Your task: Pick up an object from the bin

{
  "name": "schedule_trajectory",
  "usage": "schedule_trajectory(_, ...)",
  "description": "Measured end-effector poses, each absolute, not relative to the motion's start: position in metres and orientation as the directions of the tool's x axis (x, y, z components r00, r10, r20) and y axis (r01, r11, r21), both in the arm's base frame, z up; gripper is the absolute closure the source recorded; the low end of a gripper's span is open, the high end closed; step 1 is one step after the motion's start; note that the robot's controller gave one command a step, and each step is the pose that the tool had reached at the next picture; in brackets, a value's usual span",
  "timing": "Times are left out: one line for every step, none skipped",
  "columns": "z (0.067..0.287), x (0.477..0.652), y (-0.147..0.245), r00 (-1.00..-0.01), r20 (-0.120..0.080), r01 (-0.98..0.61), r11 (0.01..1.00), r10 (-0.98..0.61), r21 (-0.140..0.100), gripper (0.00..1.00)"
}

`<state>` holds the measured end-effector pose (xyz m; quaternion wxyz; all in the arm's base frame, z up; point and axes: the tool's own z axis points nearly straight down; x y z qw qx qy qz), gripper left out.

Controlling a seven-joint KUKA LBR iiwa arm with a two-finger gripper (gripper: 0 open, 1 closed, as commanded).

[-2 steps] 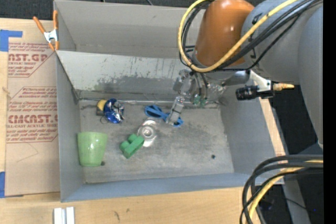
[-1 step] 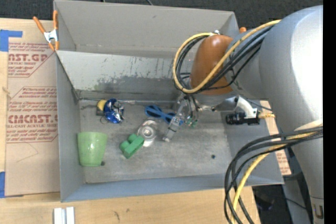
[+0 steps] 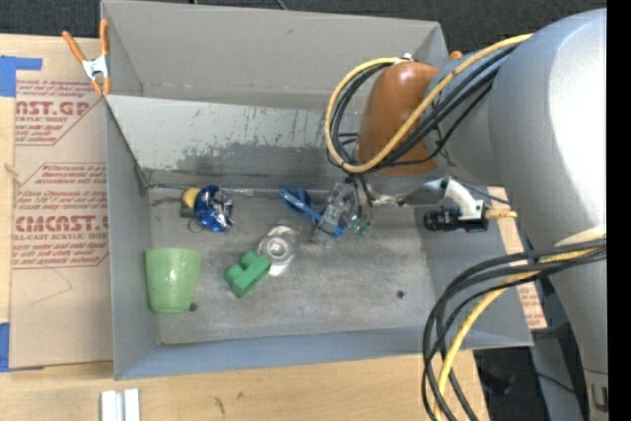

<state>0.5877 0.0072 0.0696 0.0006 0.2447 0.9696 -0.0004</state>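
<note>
My gripper (image 3: pixel 341 212) is at frame centre, beside a small blue plastic piece (image 3: pixel 298 201); can't tell if it's apart or together. The piece is probably light, stiff and slippery, so I'd pinch its narrow middle.

The bin (image 3: pixel 246 49) is plain grey metal, its back wall streaked with darker scuffs and pale scratches near the floor. At lower left of the frame is a pale, translucent green cup (image 3: pixel 173 279). To its right is a solid bright green block (image 3: pixel 246 274), then a clear, silvery-white small thing (image 3: pixel 278 246). Further up on the left is a blue and white crumpled piece with a yellow end (image 3: pixel 207 208). At centre is a blue strip (image 3: pixel 299 202) beside the pale grey gripper (image 3: pixel 340 217). Above it are an orange-brown cover (image 3: pixel 394 118), yellow and black cables (image 3: pixel 340 113) and, at right, the glossy white arm (image 3: pixel 562 133).
</note>
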Motion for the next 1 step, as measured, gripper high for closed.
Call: schedule_trajectory(0.1980, 0.5834, 0.0176, -0.891, -0.008, 0.454, 0.891, 0.454, 0.005, 1.00)
